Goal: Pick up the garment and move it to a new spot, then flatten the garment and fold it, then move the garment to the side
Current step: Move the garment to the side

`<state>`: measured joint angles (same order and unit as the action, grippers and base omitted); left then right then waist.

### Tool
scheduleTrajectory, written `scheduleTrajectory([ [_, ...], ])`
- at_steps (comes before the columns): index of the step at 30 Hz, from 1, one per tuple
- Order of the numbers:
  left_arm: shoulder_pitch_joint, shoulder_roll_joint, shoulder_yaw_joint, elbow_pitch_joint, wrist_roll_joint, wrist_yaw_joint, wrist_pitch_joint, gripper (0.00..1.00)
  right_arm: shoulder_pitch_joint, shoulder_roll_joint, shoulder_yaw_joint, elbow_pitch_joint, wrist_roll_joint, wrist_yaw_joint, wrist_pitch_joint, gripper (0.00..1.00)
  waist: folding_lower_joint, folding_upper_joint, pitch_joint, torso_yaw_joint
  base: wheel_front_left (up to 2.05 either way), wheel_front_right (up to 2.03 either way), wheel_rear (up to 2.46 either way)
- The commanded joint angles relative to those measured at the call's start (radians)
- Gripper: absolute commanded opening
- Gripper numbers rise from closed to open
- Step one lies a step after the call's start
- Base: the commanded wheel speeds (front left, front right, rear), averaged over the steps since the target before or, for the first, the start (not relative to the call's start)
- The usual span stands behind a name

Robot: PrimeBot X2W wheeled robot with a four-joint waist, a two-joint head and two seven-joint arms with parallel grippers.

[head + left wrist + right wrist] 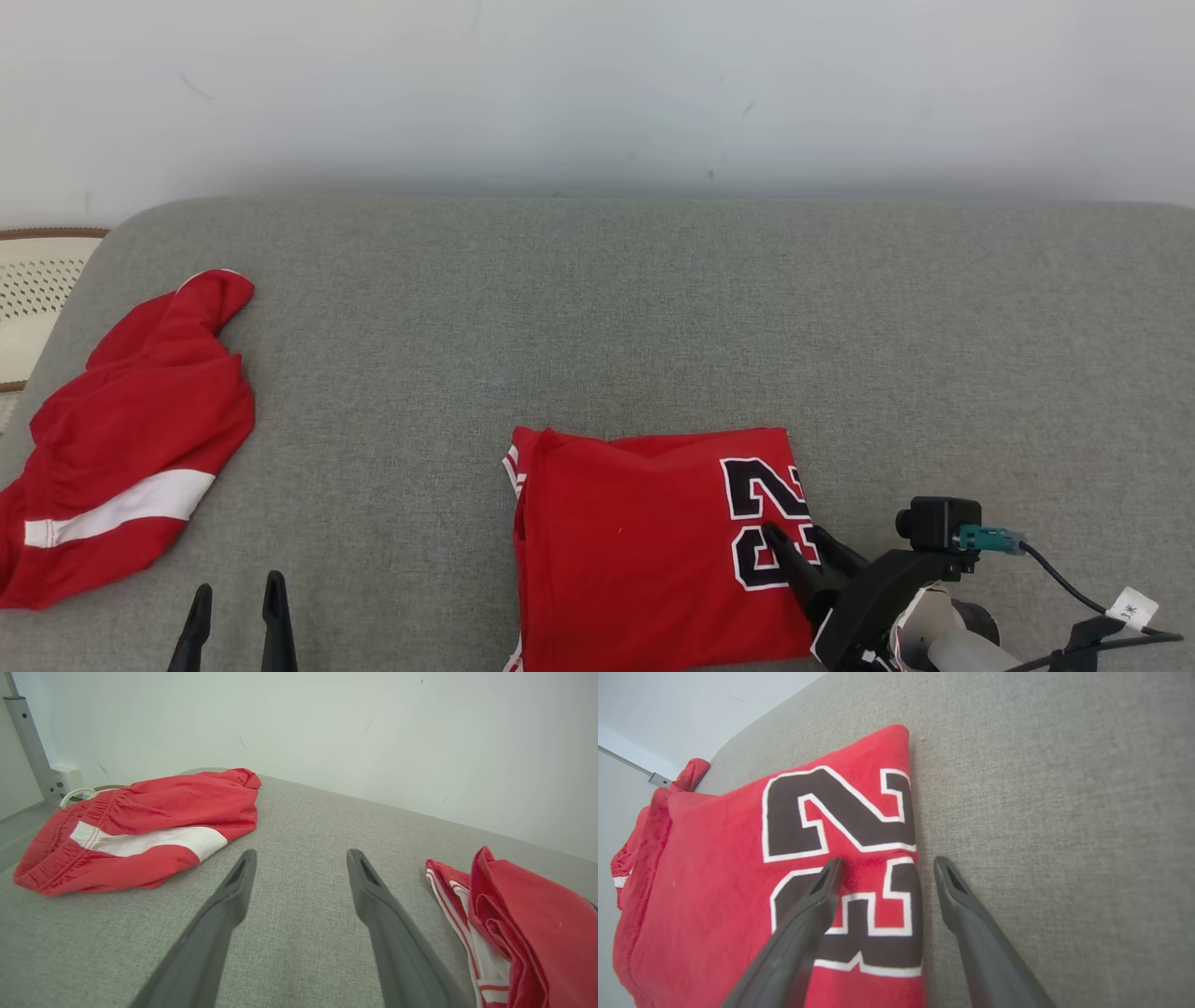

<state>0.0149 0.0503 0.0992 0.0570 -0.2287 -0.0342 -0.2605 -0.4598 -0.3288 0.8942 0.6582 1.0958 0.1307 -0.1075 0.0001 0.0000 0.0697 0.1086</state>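
Observation:
The garment is a red jersey with a black and white number, folded into a rectangle near the front middle of the grey padded surface. My right gripper is open at the jersey's right edge. In the right wrist view the right gripper straddles that edge: one finger lies over the printed number on the garment, the other over bare grey fabric. My left gripper is open at the lower left with nothing between its fingers. In the left wrist view the left gripper hovers over bare surface, with the garment to its right.
A crumpled pair of red shorts with a white stripe lies at the surface's left end, also seen as the shorts. A pale perforated basket stands beyond the left edge. A white wall runs behind the surface.

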Motion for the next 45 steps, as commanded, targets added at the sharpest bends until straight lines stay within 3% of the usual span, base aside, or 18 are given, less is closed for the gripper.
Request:
scheduleTrajectory([
  [1, -0.004, 0.000, 0.003, 0.000, -0.007, -0.001, -0.003, 1.00, 0.010, 0.009, 0.005, 0.008, 0.007, 0.000, 0.014, 1.00, -0.0001, 0.0000, 0.003, 0.000, 0.00, 0.00, 0.00],
  [6, -0.011, 0.000, 0.004, 0.003, -0.009, -0.004, -0.003, 1.00, 0.005, 0.031, 0.021, 0.030, 0.021, 0.000, 0.056, 1.00, -0.0001, 0.0000, 0.011, 0.001, 0.00, 0.00, 0.00],
  [7, -0.013, 0.000, 0.005, 0.004, -0.010, -0.005, -0.003, 1.00, 0.004, 0.034, 0.023, 0.031, 0.025, 0.000, 0.060, 0.44, -0.0001, 0.0000, 0.012, 0.001, 0.00, 0.00, 0.00],
  [8, -0.014, 0.000, 0.006, 0.006, -0.010, -0.006, -0.003, 1.00, 0.001, 0.034, 0.025, 0.032, 0.023, 0.000, 0.061, 0.27, -0.0001, 0.0000, 0.014, 0.002, 0.00, 0.00, 0.00],
  [9, -0.015, 0.000, 0.006, 0.008, -0.011, -0.005, -0.003, 1.00, -0.003, 0.035, 0.028, 0.032, 0.022, 0.000, 0.061, 0.00, -0.0001, 0.0000, 0.015, 0.002, 0.00, 0.00, 0.00],
  [28, -0.015, 0.000, 0.016, -0.005, -0.012, -0.001, -0.003, 1.00, -0.158, -0.048, 0.005, 0.012, -0.042, 0.000, -0.048, 0.00, -0.0001, 0.0000, 0.030, -0.026, 0.00, 0.00, 0.00],
  [45, -0.081, 0.001, 0.069, -0.080, 0.056, -0.036, -0.003, 1.00, -0.421, -0.192, -0.099, 0.113, -0.065, 0.000, -0.071, 0.00, -0.0001, 0.0000, 0.200, -0.095, 0.00, 0.00, 0.00],
])
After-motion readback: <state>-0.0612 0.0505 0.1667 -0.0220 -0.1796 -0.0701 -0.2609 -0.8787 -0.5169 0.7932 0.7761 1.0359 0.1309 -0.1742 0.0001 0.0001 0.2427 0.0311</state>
